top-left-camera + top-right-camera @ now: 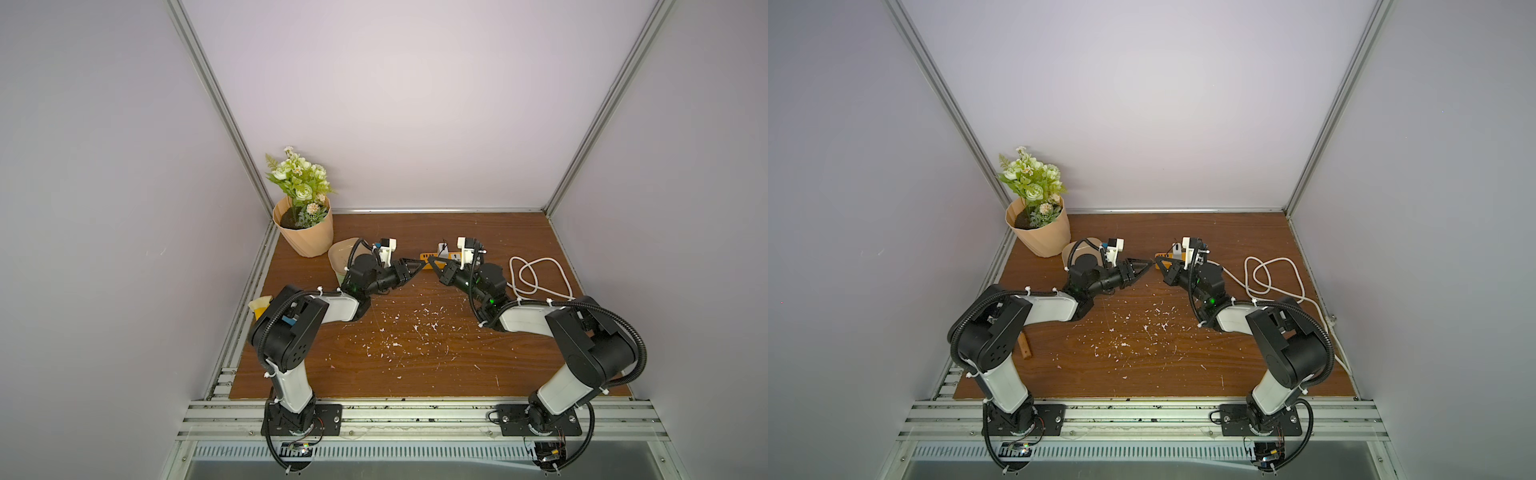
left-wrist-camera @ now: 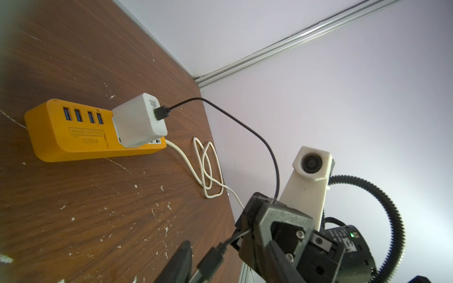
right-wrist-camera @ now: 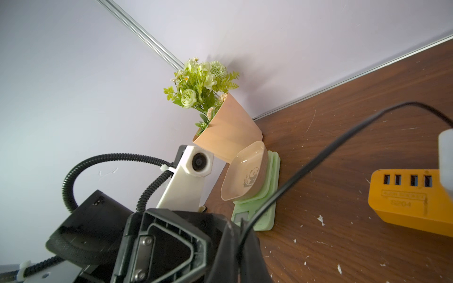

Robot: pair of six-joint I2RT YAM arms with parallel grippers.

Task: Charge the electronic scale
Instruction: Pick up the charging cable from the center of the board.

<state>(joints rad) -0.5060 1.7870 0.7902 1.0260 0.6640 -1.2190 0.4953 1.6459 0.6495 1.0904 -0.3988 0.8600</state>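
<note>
Scale (image 1: 338,255) in both top views, near the worktop's (image 1: 415,365) back left corner just beside the flower pot (image 1: 309,237), with left gripper (image 1: 417,268) and right gripper (image 1: 434,262) tip to tip by the power strip (image 1: 427,254). Left wrist view: black cable (image 2: 245,123) runs from the charger (image 2: 139,121) to the right jaws, clenched on it, its free plug (image 2: 210,259) between the parted left jaws, so a handover seems in hand, next needing a square grip on the plug. Right wrist view: tray (image 3: 245,171) on the scale empty; flower pot holds flowers (image 3: 196,83).
</note>
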